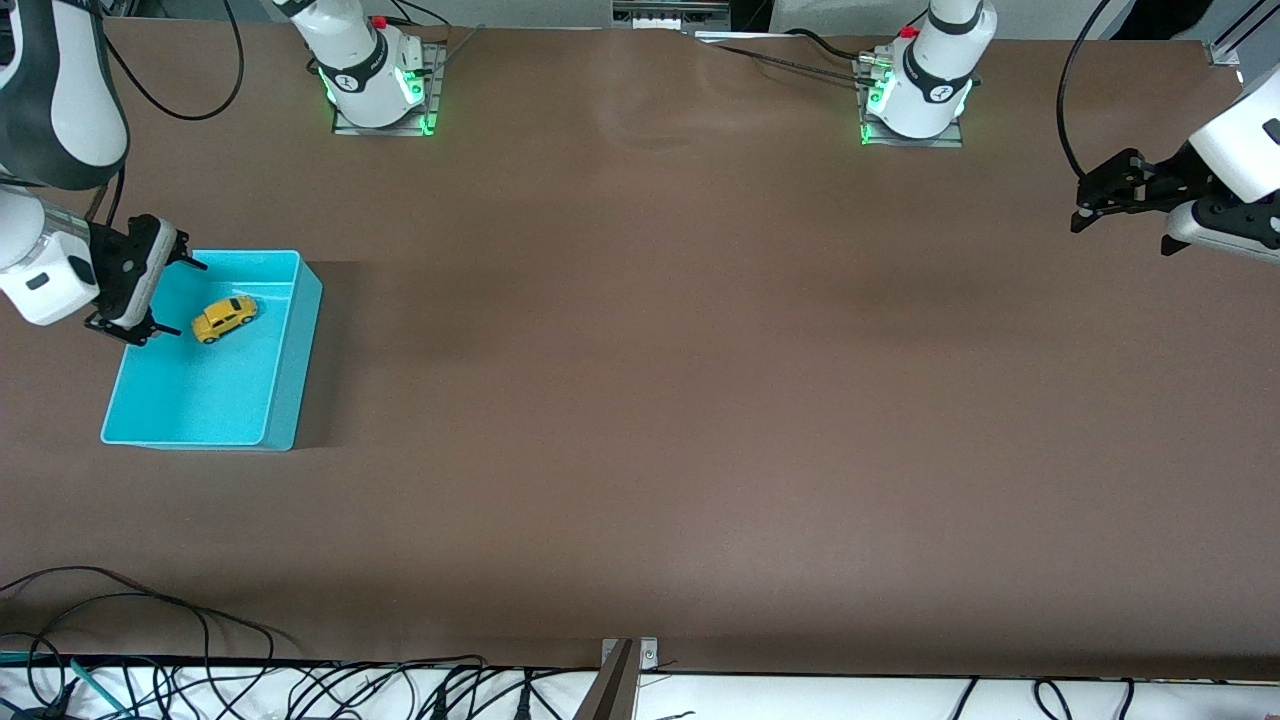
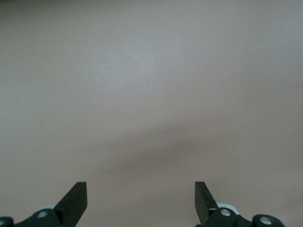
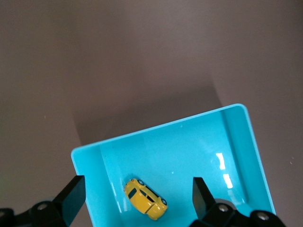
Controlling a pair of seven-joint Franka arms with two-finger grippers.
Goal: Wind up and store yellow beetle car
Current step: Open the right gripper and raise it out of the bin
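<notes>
The yellow beetle car (image 1: 224,318) (image 3: 145,199) lies inside the turquoise bin (image 1: 290,400) (image 3: 189,151), in the part of the bin farther from the front camera. My right gripper (image 1: 183,297) (image 3: 138,184) hangs open above that part of the bin, just beside the car, with nothing between its fingers. My left gripper (image 1: 1118,225) (image 2: 141,196) waits open and empty over bare brown table at the left arm's end.
The bin stands at the right arm's end of the brown table (image 1: 700,400). The two arm bases (image 1: 375,80) (image 1: 920,90) stand along the edge farthest from the front camera. Cables (image 1: 200,680) run along the nearest edge.
</notes>
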